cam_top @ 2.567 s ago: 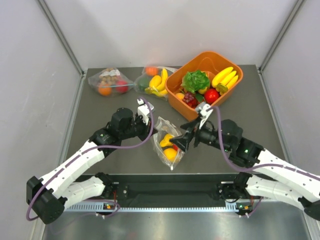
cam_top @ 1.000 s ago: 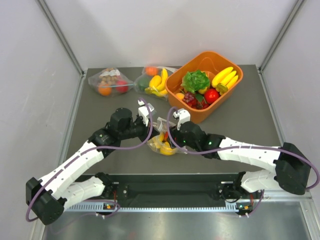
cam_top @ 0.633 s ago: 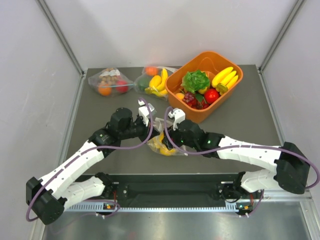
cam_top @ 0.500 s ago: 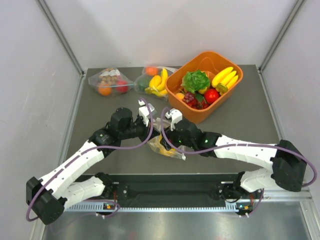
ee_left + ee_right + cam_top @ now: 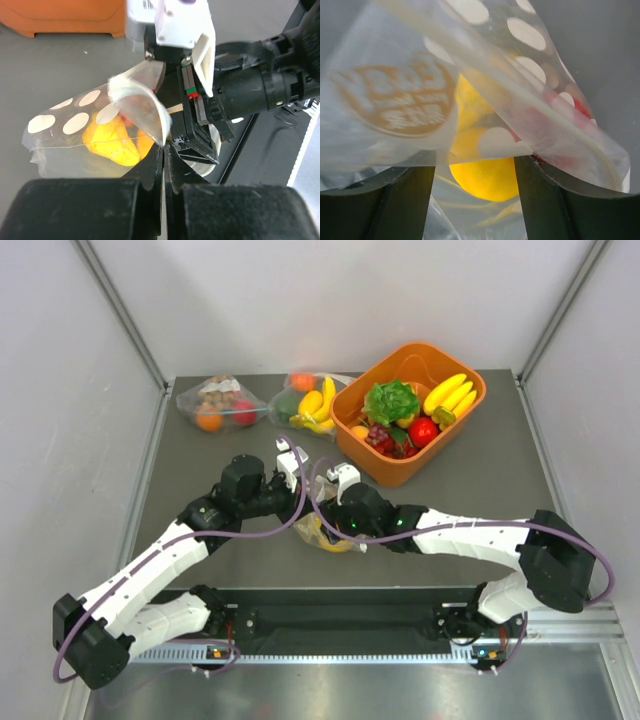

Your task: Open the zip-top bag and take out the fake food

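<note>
Left wrist view: our left gripper (image 5: pixel 164 162) clamps the lip of the clear polka-dotted zip-top bag (image 5: pixel 70 125), right gripper (image 5: pixel 475 172) spread at its mouth; next, we judge, grasping the glossy yellow fake food (image 5: pixel 112 145).

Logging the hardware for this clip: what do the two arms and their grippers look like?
The left arm and right arm have white shell links with black joints and black bases. A thin purple cable runs along each arm and loops near the wrist. The left gripper and right gripper have dark fingers, and the right one's white housing carries small red and green marks.
</note>
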`<action>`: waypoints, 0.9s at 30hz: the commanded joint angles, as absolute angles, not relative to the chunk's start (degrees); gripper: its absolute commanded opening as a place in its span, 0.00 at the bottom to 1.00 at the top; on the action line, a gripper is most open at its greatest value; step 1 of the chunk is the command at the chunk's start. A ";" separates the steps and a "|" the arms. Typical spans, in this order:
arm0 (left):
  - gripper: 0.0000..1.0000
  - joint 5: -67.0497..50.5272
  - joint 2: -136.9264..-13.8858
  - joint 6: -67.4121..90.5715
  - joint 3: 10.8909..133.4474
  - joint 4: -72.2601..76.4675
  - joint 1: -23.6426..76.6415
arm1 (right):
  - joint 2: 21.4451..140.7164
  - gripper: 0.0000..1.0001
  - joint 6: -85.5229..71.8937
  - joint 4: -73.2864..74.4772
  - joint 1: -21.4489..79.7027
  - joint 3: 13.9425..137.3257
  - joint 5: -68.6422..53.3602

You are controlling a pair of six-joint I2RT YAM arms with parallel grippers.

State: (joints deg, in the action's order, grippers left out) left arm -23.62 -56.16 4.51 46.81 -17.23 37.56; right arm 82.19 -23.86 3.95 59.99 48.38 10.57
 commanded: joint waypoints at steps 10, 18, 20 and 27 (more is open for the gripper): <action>0.00 -24.61 -56.34 4.83 47.72 -13.36 38.06 | 81.99 0.71 -30.76 0.44 63.37 39.29 12.04; 0.00 -25.22 -56.51 4.83 47.55 -13.27 38.23 | 86.57 0.86 -34.19 -7.81 64.16 36.12 15.02; 0.00 -25.57 -56.60 4.92 47.55 -13.36 38.32 | 88.06 0.88 -34.80 -8.79 64.16 36.21 16.43; 0.00 -26.54 -56.60 5.01 47.55 -13.27 38.50 | 92.46 0.88 -35.60 -13.17 64.42 37.53 20.74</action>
